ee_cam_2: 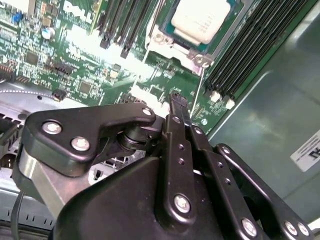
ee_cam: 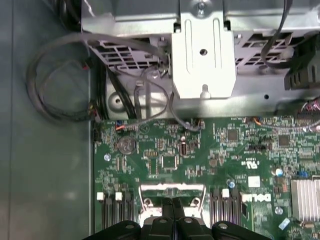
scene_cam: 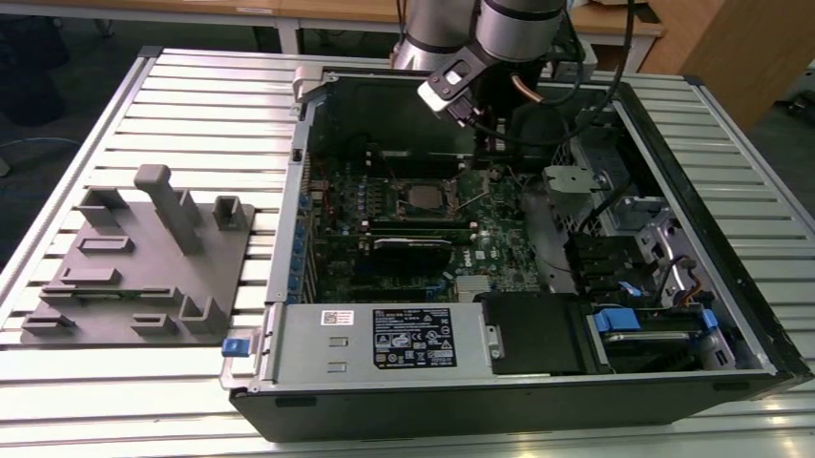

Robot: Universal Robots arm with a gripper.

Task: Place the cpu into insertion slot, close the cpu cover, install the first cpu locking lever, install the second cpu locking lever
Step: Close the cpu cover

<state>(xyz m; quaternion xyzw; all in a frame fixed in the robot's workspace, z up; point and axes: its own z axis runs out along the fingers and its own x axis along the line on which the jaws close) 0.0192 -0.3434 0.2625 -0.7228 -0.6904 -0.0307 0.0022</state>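
**Fingers closed beside the seated cpu**

Along the worktop's (scene_cam: 191, 95) near edge in the exterior view lies an open computer case (scene_cam: 510, 420), with its silver power supply box (scene_cam: 382, 339) closest to that edge. A grey fixture block (scene_cam: 128, 277) sits beside the case, toward the worktop edge at the exterior view's left.

Deeper in the case is the green motherboard (scene_cam: 497, 248). At its middle, the cpu (ee_cam_2: 197, 20) lies flat in the insertion slot (scene_cam: 396, 197). The silvery cpu cover (ee_cam_2: 192, 56) stands open beside the chip. It is not latched down.

A thin locking lever (ee_cam_2: 196, 95) runs from the cover's corner out across the board. It passes just beside the gripper (ee_cam_2: 175, 98). The fingers (ee_cam: 167, 207) are pressed together to a narrow tip and grip nothing. They hang low over the board, near the cover's edge on the side away from the power supply.

The arm (scene_cam: 510, 24) comes down from over the worktop's far edge.
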